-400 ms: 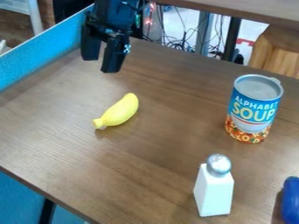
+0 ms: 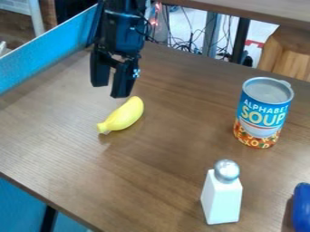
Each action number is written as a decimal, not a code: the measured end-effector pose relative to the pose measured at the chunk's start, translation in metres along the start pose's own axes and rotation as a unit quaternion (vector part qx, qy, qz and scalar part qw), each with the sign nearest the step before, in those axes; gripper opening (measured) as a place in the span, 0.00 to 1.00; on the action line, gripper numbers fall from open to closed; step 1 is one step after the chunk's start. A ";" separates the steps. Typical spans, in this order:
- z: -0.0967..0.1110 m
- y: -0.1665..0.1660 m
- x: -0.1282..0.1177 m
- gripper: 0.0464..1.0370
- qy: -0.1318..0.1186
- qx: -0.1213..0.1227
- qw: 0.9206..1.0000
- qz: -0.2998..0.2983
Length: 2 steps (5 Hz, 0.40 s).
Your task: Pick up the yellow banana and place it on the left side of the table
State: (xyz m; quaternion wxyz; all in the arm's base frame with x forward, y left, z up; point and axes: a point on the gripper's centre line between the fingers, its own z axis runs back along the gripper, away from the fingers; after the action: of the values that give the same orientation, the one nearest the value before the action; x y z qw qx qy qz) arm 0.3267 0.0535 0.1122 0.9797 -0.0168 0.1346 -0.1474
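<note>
The black gripper (image 2: 110, 91) hangs at the upper left of the camera view, open, with a gap between its two fingers and nothing held. Just below it in the view lies a yellow toy banana (image 2: 124, 115), its tip close to the right finger; whether they touch I cannot tell. A soup can (image 2: 263, 113) stands upright on the right side. Toward the front stands a white bottle (image 2: 221, 197) with a silver round top. Part of a blue object (image 2: 301, 208) shows at the lower right edge.
The brown wooden table (image 2: 121, 181) carries these things. A blue wall panel (image 2: 39, 53) borders its left back side. Behind the far edge are loose cables (image 2: 192, 43) and a wooden stool (image 2: 289, 53).
The gripper has moved down and to the right in the view, nearer the banana, with its fingers still apart. The banana, can and bottle have stayed put.
</note>
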 end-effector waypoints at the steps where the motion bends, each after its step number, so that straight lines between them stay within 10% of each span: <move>1: -0.003 -0.003 -0.003 0.96 -0.032 0.011 0.999 0.014; 2: -0.015 -0.004 -0.002 0.96 -0.064 -0.010 0.998 0.019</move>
State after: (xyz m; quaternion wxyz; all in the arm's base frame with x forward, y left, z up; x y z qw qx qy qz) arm 0.3197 0.0506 0.0990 0.9888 -0.0332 0.0732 -0.1261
